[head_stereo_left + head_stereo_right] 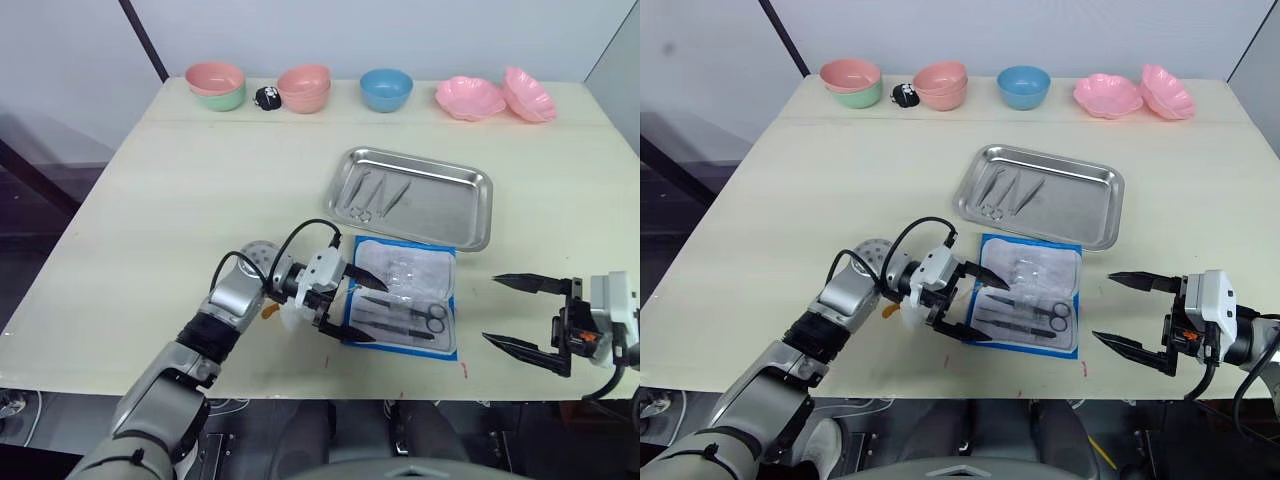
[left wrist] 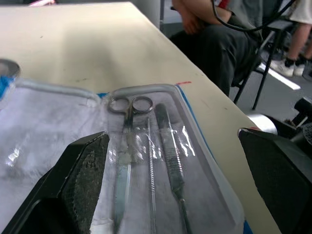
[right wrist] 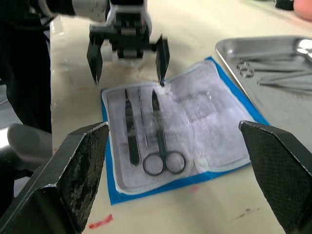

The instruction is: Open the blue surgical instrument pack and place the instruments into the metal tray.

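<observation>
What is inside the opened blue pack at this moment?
The blue surgical instrument pack lies open; under its clear pockets are ring-handled scissors and two slim tools. The other half looks empty, though glare hides detail.

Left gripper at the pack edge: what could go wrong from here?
1. The instruments lie under clear plastic pockets; the left gripper, open, may pinch film and drag the whole pack.
2. The pack lies near the table's front edge; a tug could slide it off.
3. The right gripper, open, holds nothing down.

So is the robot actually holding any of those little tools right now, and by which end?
No, nothing is held. The left gripper stands open at the edge of the opened blue pack, and the right gripper hangs open beside it, apart.
</observation>
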Controlling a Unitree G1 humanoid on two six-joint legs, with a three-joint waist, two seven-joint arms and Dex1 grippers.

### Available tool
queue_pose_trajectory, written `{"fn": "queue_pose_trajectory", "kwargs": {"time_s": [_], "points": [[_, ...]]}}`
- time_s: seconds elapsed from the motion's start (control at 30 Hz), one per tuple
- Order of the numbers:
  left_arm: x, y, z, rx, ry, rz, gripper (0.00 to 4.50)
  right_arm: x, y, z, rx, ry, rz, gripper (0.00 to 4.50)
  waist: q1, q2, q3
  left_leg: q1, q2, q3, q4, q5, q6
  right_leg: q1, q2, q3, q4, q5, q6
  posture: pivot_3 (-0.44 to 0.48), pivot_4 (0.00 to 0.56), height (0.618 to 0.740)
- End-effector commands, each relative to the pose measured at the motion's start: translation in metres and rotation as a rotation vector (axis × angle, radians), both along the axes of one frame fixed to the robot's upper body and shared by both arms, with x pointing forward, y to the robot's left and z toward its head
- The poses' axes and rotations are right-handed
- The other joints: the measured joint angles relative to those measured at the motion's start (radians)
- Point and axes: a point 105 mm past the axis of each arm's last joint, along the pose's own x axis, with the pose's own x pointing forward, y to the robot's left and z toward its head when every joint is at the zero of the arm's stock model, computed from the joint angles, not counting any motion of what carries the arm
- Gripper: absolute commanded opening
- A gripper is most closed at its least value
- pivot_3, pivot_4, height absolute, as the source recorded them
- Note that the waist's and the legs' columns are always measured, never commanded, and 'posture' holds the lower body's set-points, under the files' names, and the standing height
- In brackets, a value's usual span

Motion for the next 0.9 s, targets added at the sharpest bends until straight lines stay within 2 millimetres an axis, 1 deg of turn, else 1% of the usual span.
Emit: {"fn": "queue_pose_trajectory", "kwargs": {"time_s": [0.03,0.1,0.13,0.2,0.33,0.47,0.6,0.73,0.8,0.9], "points": [[0.002,0.001,0.005,0.001,-0.052,0.033,4.48,-0.002,0.003,0.009,0.000,-0.032,0.016,4.50,0.000,0.000,0.000,0.000,0.000,0.000,0.000,0.000,0.000,0.000,0.000,0.000,0.000,0.000,0.000,0.000,0.150,0.740],[0.004,0.003,-0.003,0.006,-0.017,0.067,4.48,-0.002,0.007,0.009,0.008,-0.035,0.026,4.50,0.001,0.000,0.000,0.000,0.000,0.000,0.000,0.000,0.000,0.000,0.000,0.000,0.000,0.000,0.000,0.000,0.150,0.740],[0.009,0.005,-0.008,0.007,-0.005,0.104,4.48,-0.001,0.009,0.010,0.013,-0.038,0.029,4.50,0.001,0.000,0.000,0.000,0.000,0.000,0.000,0.000,0.000,0.000,0.000,0.000,0.000,0.000,0.000,0.000,0.150,0.740],[0.009,0.010,-0.020,0.056,-0.045,0.088,4.48,-0.001,0.010,0.012,0.015,-0.043,0.036,4.50,0.001,0.000,0.000,0.001,0.000,0.000,0.000,0.000,0.000,0.000,0.000,0.000,0.000,0.000,0.000,0.000,0.150,0.740],[0.011,0.011,-0.033,0.068,-0.046,0.099,4.48,0.001,0.009,0.015,0.016,-0.051,0.035,4.50,0.000,0.000,0.000,0.001,0.000,0.001,0.000,0.000,0.000,0.001,0.000,0.000,0.000,0.000,0.000,0.000,0.150,0.740],[0.006,0.008,-0.052,0.089,-0.009,0.082,4.48,0.001,0.010,0.017,0.011,-0.056,0.036,4.50,0.001,0.003,-0.003,0.003,-0.001,0.001,0.000,0.000,0.000,0.002,0.000,0.001,0.002,0.000,0.000,0.000,0.150,0.740],[-0.001,0.006,-0.065,0.089,0.041,0.053,4.48,-0.001,0.011,0.020,0.010,-0.063,0.041,4.50,0.000,0.008,-0.007,0.005,-0.001,0.003,0.000,0.000,0.000,0.002,0.000,0.003,0.005,0.000,0.000,0.000,0.150,0.740],[-0.009,0.011,-0.087,0.161,0.058,0.022,4.48,-0.004,0.010,0.021,0.006,-0.068,0.044,4.50,0.000,0.010,-0.013,0.007,-0.001,0.009,0.001,0.000,0.000,0.002,0.000,0.005,0.008,0.000,0.000,0.000,0.150,0.740],[-0.008,0.012,-0.092,0.177,0.079,0.037,4.48,-0.004,0.010,0.023,0.005,-0.071,0.044,4.50,0.000,0.014,-0.019,0.008,-0.001,0.012,0.001,0.000,0.000,0.003,0.000,0.007,0.008,0.000,0.001,0.000,0.150,0.740],[-0.006,0.015,-0.098,0.202,0.098,0.059,4.48,-0.003,0.011,0.026,0.006,-0.078,0.045,4.50,-0.001,0.015,-0.019,0.012,-0.001,0.015,0.000,0.000,0.000,0.009,0.001,0.009,0.008,-0.003,0.004,0.000,0.150,0.740]]}}
